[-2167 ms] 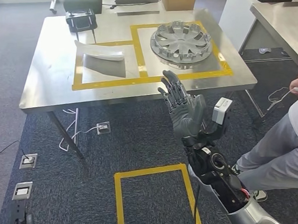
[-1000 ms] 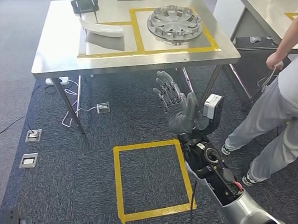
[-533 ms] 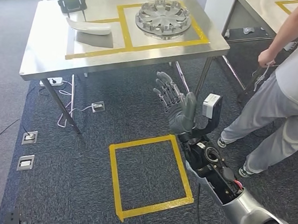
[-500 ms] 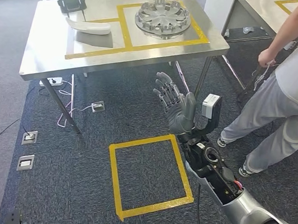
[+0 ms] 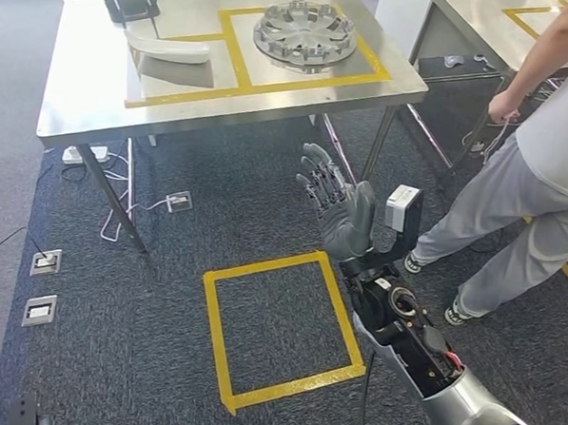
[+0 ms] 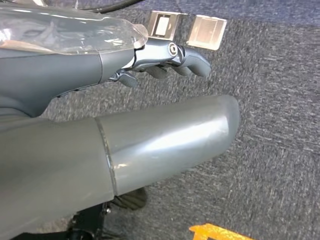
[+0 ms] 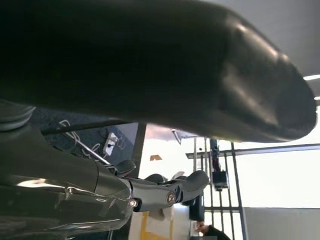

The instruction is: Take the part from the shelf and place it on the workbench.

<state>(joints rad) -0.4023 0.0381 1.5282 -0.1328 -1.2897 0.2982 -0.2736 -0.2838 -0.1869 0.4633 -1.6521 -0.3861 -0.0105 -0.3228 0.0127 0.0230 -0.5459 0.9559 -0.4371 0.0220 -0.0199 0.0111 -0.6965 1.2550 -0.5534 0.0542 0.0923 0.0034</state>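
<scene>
Standing on dark carpet a little back from a steel workbench (image 5: 86, 107), the robot raises its right hand (image 5: 338, 211) in front of its body, palm turned inward and up, fingers spread, holding nothing. The left hand (image 6: 166, 57) hangs low above the carpet in the left wrist view, fingers loosely extended with nothing in them.

On the workbench, inside yellow taped frames, lie a silver wheel cover (image 5: 305, 33) and, in the frame beside it, a pale curved panel (image 5: 168, 49). No shelf appears in the head view, and which of these items is the task's part cannot be told; both look already set down. A yellow taped square (image 5: 282, 327) marks the floor just ahead of the robot. A person (image 5: 534, 178) in grey trousers stands close on the robot's right, holding a cable.

Judging from empty hands and parts on the bench, the step is probably repositioning toward the shelf for the next pick. To do it well, the robot should turn slowly, keep the raised arm tucked clear of the person and the bench's edge, and align itself with the floor square before reaching.
</scene>
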